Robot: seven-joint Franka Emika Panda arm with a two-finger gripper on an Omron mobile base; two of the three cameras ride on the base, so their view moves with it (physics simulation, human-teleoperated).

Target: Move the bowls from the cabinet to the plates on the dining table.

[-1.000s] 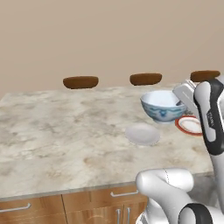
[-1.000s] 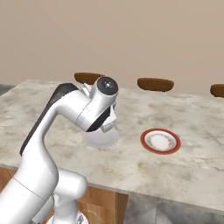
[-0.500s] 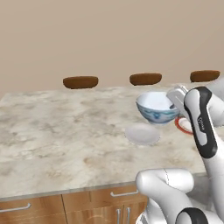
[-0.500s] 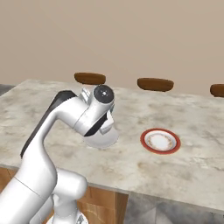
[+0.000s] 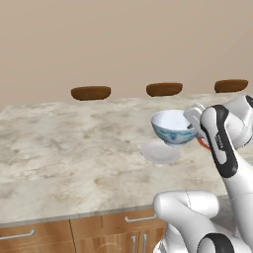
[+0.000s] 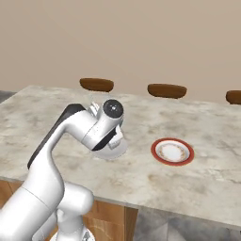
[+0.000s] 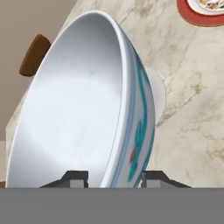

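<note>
My gripper [image 7: 114,177] is shut on the rim of the white bowl [image 7: 78,113] with the blue-green pattern, one fingertip inside the rim and one outside. In the left base view the bowl [image 5: 172,127] hangs upright a little above the pale plate [image 5: 159,152] on the dining table [image 5: 74,148], with the gripper [image 5: 192,123] at its right rim. In the hand view the pale plate [image 7: 158,94] peeks out from behind the bowl. The red plate [image 6: 172,151] lies empty to the right of the pale plate [image 6: 116,151]. The cabinet is in view.
Three dark brown oval discs [image 5: 91,92] [image 5: 164,89] [image 5: 231,85] sit along the table's far edge before a beige wall. Wooden drawers [image 5: 99,227] with silver handles run under the near edge. The table's left half is bare marble.
The gripper has carried the bowl leftward and slightly down, from near the red plate to above the pale plate. The plates have not moved.
</note>
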